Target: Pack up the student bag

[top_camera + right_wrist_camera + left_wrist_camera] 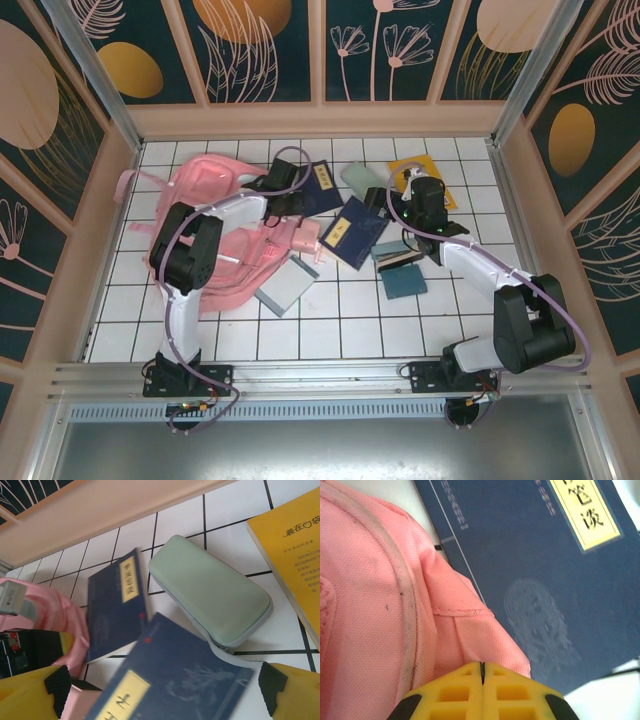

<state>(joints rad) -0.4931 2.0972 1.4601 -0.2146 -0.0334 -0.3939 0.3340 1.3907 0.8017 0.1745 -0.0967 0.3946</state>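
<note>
The student bag (215,230), a big pink fabric backpack, lay flat on the left half of the white tiled table (350,320), straps toward the far-left corner. At its right edge sat the L gripper (482,671), yellow fingers pressed fully together w/ no gap. Pink fabric met the tips, but whether any was pinched btwn them couldn't be told.

Just beside that edge, touching the fabric, lay a dark blue book (545,575) w/ a pale yellow title label. A 2nd blue book (175,680) lay nearer the middle, its far edge against a pale green case (210,595). A yellow book (295,555) lay past the case, by the back wall. A grey notebook (285,290) rested against the bag's near edge.

The R gripper (165,686) hung above the 2nd blue book, fingers spread wide, holding nothing.

Risks, as a judgement:
- If the L fingers had only a thin nip of fabric, or none, a lift would prob. slip and leave the bag unopened.
- Pulling the fabric could drag the 1st book along, b/c they touched.
- The R fingers closing on the 2nd book could shove the case.
- Both wrists worked near the same 2 books, so a clash was possible.
</note>
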